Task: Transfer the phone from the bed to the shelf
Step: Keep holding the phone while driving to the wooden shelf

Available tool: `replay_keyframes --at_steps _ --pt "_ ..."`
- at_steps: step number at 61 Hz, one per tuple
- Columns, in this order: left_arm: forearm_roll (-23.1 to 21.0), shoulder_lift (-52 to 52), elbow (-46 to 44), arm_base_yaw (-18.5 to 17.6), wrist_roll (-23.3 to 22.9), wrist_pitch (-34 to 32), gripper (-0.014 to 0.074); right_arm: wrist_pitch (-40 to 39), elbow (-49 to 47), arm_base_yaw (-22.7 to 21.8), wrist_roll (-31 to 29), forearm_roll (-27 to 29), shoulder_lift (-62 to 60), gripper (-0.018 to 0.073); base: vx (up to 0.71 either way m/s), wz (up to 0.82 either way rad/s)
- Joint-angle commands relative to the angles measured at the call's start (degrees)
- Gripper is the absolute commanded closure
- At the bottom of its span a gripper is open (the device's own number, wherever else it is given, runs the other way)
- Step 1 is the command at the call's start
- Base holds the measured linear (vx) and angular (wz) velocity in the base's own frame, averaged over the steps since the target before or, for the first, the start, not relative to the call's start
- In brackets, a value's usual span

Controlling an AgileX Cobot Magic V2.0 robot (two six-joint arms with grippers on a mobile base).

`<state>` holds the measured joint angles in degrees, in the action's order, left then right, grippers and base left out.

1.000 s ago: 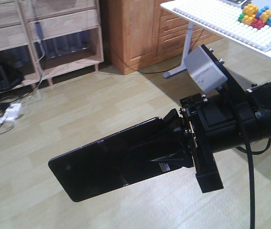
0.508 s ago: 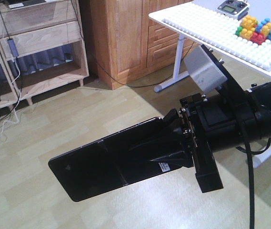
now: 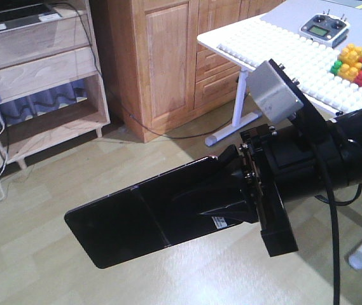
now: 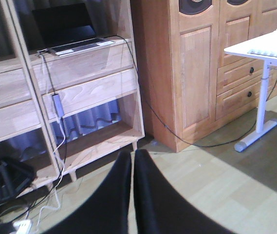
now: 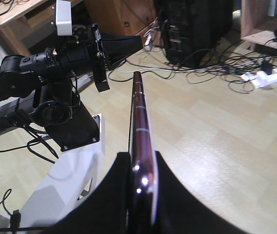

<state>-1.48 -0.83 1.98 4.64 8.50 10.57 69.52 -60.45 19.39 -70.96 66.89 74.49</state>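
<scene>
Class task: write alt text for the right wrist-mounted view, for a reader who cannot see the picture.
The right claw grips the phone edge-on, its pinkish rim pointing away from the camera above a pale wood floor. The left claw, shut and empty, sits upper left; tangled cables and a white power strip lie upper right.

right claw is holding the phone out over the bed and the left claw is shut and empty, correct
Not over the bed. The right claw holds the phone over the wooden floor, as the front view shows, with no bed in sight. The left claw is shut and empty, as you said.
</scene>
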Motion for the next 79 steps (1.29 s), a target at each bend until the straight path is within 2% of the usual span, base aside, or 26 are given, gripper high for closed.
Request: replay_keyframes --at_steps 1,33,79 --pt "-0.5 -0.6 -1.3 -0.1 -0.3 -4.1 0.0595 4.2 -1.6 -0.2 -0.5 5.1 -1.7 0.0561 0.46 -0.03" --pt "-0.5 -0.6 -1.3 -0.1 -0.3 -4.1 0.0595 4.2 -1.6 -0.2 -0.5 5.1 -1.7 0.0561 0.44 0.06" --pt "-0.5 -0.6 -1.3 -0.1 -0.3 -4.1 0.0595 4.2 -1.6 -0.2 -0.5 5.1 -1.7 0.0561 0.44 0.25"
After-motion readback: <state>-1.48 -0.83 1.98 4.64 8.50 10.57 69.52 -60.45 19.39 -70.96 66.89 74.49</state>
